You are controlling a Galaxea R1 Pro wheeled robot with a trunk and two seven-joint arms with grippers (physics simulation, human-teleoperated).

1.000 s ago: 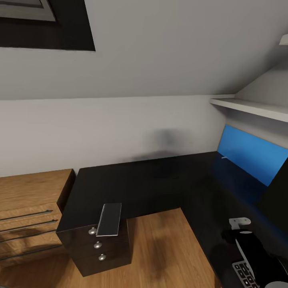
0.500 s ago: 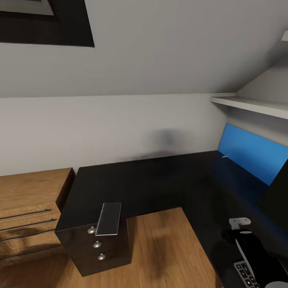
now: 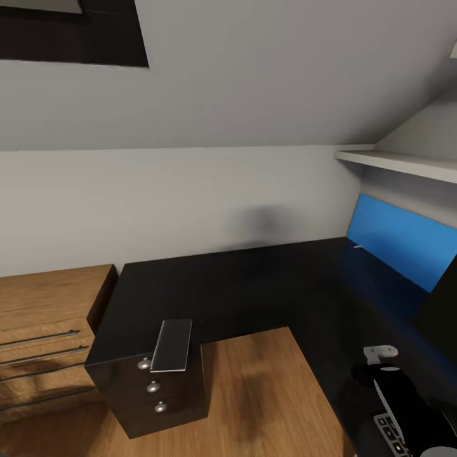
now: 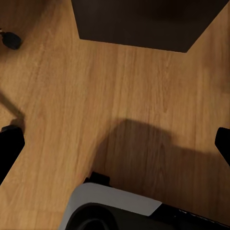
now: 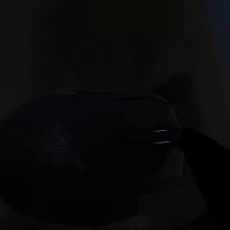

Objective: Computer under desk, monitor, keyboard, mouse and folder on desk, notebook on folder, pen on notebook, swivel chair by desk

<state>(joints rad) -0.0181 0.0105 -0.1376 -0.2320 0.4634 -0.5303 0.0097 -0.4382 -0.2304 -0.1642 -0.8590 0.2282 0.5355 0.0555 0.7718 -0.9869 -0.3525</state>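
Notebook [image 3: 172, 345] flat on desk [image 3: 241, 292] corner above drawer unit [image 3: 155, 397].

Right arm [image 3: 400, 387]: black forearm with a white bracket, low at the head view's right edge. Left gripper [image 4: 115, 143]: jaws spread wide, black fingertips [image 4: 9, 148] far apart, pointing down.

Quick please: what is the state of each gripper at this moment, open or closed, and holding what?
Left gripper: open, holding nothing, over the wooden floor.
Right gripper: cannot be told; its dark wrist view shows the mouse very close.
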